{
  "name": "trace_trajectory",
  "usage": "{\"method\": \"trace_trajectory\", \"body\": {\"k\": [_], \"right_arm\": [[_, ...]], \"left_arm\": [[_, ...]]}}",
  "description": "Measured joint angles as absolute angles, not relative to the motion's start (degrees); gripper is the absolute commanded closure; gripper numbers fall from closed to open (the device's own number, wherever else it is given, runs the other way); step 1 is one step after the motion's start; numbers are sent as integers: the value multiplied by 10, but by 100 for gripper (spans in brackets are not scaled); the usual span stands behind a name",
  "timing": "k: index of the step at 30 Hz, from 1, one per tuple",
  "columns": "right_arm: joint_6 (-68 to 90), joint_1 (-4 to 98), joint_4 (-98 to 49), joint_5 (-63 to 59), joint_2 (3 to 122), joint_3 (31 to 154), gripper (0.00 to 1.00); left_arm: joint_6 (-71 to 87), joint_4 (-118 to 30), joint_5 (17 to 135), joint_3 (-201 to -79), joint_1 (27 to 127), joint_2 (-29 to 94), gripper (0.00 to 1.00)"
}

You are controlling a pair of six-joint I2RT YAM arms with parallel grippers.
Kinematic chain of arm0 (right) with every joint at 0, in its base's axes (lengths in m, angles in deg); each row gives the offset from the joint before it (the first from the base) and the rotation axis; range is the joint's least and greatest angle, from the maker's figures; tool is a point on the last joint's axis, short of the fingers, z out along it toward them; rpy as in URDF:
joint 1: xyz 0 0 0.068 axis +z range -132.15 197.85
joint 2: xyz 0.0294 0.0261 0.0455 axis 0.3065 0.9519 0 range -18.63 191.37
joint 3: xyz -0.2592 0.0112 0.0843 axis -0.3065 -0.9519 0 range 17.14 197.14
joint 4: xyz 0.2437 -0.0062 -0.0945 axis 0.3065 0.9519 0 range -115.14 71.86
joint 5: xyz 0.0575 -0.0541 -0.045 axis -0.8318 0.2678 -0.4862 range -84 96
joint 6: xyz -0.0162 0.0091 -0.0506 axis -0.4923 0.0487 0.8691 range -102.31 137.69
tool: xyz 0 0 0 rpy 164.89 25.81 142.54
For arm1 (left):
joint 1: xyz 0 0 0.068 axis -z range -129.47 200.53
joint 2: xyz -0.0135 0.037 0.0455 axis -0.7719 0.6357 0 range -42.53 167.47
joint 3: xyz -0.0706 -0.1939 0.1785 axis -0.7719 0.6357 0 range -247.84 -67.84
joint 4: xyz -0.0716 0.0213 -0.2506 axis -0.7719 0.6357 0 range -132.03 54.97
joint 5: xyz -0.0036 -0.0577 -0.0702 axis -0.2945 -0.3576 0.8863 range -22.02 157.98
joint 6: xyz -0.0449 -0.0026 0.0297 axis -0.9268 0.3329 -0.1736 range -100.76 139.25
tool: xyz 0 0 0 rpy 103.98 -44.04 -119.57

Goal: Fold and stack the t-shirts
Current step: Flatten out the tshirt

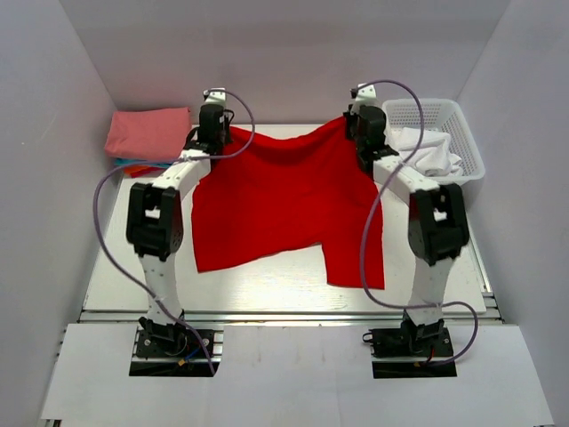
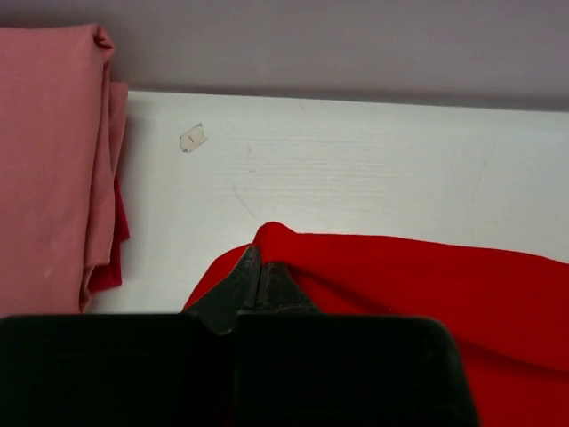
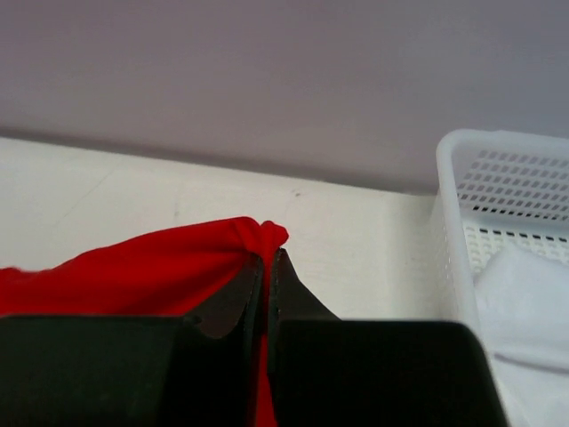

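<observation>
white table [image 1: 267,289] | pale walls [image 1: 293,53] (three sides) | red t-shirt [image 1: 284,196] draped across

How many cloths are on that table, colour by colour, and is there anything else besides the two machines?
red shirt, spread out: 1
pink shirt, folded: 1
teal shirt, edge showing under the pink: 1
orange-red shirt, also under the pink: 1
white cloth, bunched in the basket: 1
white basket: 1
Total: 6

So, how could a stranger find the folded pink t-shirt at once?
Start at the white table and go to its far left corner. A small stack of folded cloth lies there, and the pink t-shirt is its top layer, pale and folded, unlike the bright red t-shirt spread open beside it.
</observation>
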State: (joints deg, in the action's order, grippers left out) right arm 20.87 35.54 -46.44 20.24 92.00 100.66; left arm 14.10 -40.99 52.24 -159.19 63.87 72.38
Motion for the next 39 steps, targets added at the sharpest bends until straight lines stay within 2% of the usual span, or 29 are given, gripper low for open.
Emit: {"method": "trace_trajectory", "body": {"k": [1, 2, 3, 4, 5, 6, 7, 8, 10, 13, 22, 27, 32, 39], "right_arm": [[213, 354, -469, 207, 948, 1030, 100], [218, 352, -475, 212, 978, 1058, 100], [226, 350, -475, 217, 1010, 1088, 100], [232, 348, -474, 220, 1042, 1119, 89], [239, 346, -472, 225, 1081, 1167, 51], [240, 344, -463, 228, 1114, 1210, 32], [241, 343, -450, 231, 1144, 1253, 18], [244, 340, -439, 235, 1174, 1297, 10], [250, 336, -409, 237, 1206, 1347, 10], [254, 333, -381, 222, 1194, 1325, 10], [203, 334, -283, 116, 974, 1149, 10], [135, 337, -268, 87, 824, 1041, 10], [54, 337, -246, 83, 702, 873, 10], [-65, 337, -177, 135, 571, 672, 10]], "left_arm": [[142, -413, 521, -1617, 636, 750, 100], [144, -409, 520, -1645, 633, 777, 85], [146, -408, 518, -1677, 630, 807, 67], [151, -406, 516, -1703, 626, 833, 43], [154, -399, 513, -1733, 623, 863, 1], [156, -386, 511, -1775, 619, 896, 0], [151, -371, 510, -1821, 616, 929, 0], [153, -352, 510, -1871, 612, 964, 0], [152, -325, 516, -1937, 608, 1008, 0], [152, -303, 539, -1937, 601, 1008, 0], [129, -276, 619, -1723, 609, 796, 0], [87, -247, 662, -1568, 618, 631, 0], [4, -204, 664, -1341, 621, 449, 0], [-108, -124, 645, -1121, 621, 301, 0]]}}
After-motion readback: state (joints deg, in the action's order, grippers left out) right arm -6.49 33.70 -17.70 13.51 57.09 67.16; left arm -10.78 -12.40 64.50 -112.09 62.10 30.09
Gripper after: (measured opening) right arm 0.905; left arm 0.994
